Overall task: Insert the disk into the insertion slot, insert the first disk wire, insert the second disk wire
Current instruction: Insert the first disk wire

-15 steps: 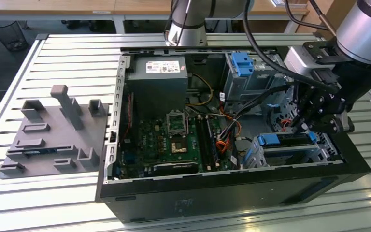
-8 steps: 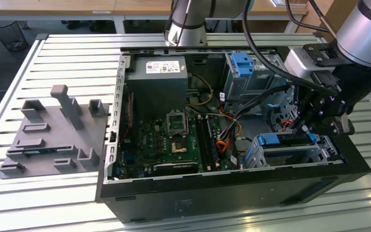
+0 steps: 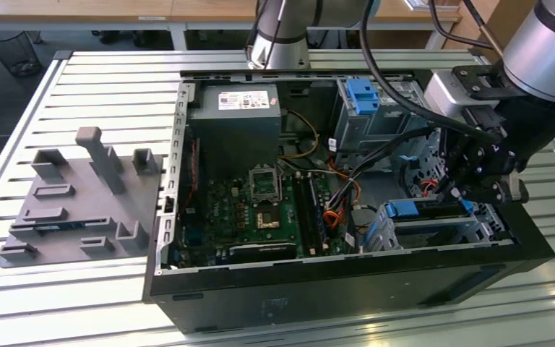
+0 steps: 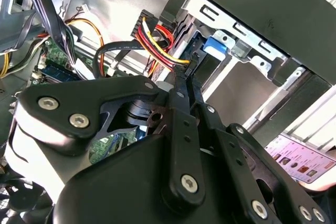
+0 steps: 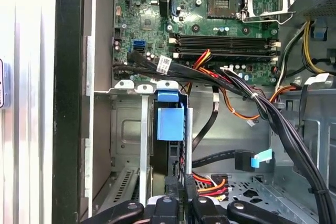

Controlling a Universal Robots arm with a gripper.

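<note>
pinching disk wire [image 4: 157,43] in narrow fingers [image 4: 181,85], disk [image 5: 170,121] seated in insertion slot [image 5: 126,140], its walls close alongside

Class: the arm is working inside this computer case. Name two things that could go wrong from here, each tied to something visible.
1. The gripper grips the red-and-yellow disk wire near the blue-framed disk; a tilted plug might jam instead of seating.
2. The black cable bundle runs close to the gripper and might snag.

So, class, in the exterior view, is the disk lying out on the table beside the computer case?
No: the disk, in its blue carrier, sits in the insertion slot inside the computer case, not on the table.
</note>
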